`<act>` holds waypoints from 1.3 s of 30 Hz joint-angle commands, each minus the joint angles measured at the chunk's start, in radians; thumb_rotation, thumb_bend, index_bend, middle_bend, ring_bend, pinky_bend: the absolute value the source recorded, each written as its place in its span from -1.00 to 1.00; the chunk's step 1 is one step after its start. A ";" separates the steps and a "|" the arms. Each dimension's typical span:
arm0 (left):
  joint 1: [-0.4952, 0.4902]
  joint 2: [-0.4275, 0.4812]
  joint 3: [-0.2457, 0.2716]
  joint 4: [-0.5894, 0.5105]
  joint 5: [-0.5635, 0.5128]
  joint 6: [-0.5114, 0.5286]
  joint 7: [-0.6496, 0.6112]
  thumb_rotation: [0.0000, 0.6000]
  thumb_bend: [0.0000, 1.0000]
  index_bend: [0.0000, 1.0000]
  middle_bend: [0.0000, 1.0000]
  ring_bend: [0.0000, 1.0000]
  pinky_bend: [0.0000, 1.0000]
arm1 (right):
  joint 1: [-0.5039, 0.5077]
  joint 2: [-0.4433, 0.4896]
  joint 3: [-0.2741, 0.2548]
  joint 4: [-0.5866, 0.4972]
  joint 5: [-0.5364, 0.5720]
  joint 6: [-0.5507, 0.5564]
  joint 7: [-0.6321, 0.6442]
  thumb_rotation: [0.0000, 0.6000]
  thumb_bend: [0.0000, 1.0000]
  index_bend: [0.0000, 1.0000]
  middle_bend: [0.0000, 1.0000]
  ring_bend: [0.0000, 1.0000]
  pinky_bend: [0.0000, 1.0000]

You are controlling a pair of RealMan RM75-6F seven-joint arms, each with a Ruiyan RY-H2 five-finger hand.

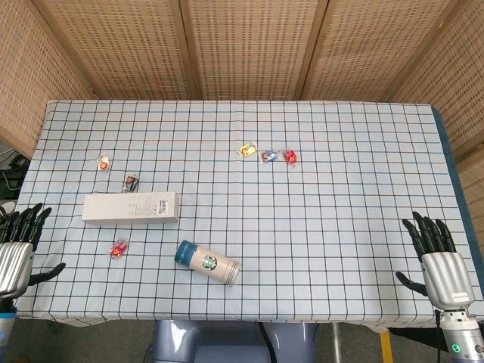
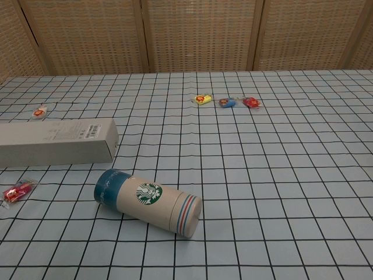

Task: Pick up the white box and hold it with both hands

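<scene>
The long white box [image 1: 130, 207] lies flat on the checked tablecloth at the left; the chest view shows the white box [image 2: 56, 141] at its left edge. My left hand [image 1: 19, 246] hovers at the table's front left corner, fingers spread and empty, a little left of and nearer than the box. My right hand [image 1: 439, 261] sits at the front right corner, fingers apart, holding nothing, far from the box. Neither hand appears in the chest view.
A cream tumbler with a teal lid [image 1: 207, 262] lies on its side just in front of the box. Small wrapped candies are scattered: one red [image 1: 118, 248] near the box, two [image 1: 103, 160] behind it, three [image 1: 266, 155] at the centre back.
</scene>
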 commanded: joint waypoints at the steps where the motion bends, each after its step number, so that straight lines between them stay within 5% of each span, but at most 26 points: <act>1: -0.002 -0.004 0.000 0.005 -0.005 -0.007 0.003 1.00 -1.00 -1.00 -1.00 -1.00 -1.00 | 0.000 0.001 0.000 -0.001 0.000 -0.001 0.000 1.00 -1.00 -0.84 -1.00 -1.00 -1.00; 9: -0.086 -0.044 -0.051 0.061 -0.089 -0.137 0.027 1.00 -1.00 -1.00 -1.00 -1.00 -1.00 | 0.002 0.004 0.003 0.000 0.008 -0.006 0.012 1.00 -1.00 -0.84 -1.00 -1.00 -1.00; 18: -0.337 -0.197 -0.104 0.369 -0.146 -0.515 -0.117 1.00 -1.00 -1.00 -1.00 -1.00 -1.00 | 0.009 -0.002 0.021 0.006 0.053 -0.026 0.002 1.00 -1.00 -0.84 -1.00 -1.00 -1.00; 33: -0.463 -0.351 -0.092 0.659 -0.154 -0.672 -0.269 1.00 -1.00 -0.99 -1.00 -1.00 -0.99 | 0.017 -0.013 0.037 0.027 0.099 -0.050 0.000 1.00 -1.00 -0.84 -1.00 -1.00 -1.00; 39: -0.477 -0.382 -0.084 0.718 -0.159 -0.679 -0.260 1.00 -1.00 -0.40 -0.48 -0.55 -0.33 | 0.017 -0.012 0.038 0.029 0.103 -0.051 0.005 1.00 -1.00 -0.84 -1.00 -1.00 -1.00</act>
